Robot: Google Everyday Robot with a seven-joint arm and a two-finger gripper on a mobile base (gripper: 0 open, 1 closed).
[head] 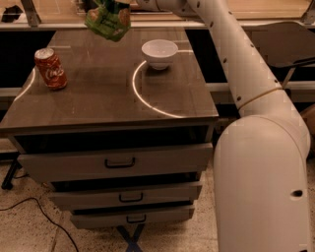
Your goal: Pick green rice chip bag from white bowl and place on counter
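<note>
The green rice chip bag (108, 20) hangs in the air at the top of the camera view, over the back middle of the counter (98, 93), left of the white bowl (159, 52). My gripper (114, 3) is at the top edge of the view, shut on the top of the bag; most of the gripper is cut off by the frame. The bowl stands empty at the counter's back right. My white arm (231, 54) reaches in from the right.
A red soda can (50, 68) stands at the counter's left. Thin white curved lines mark the top. Below are grey drawers with black handles (120, 162). My base (261, 182) stands at the right of the cabinet. A black cable lies on the floor at lower left.
</note>
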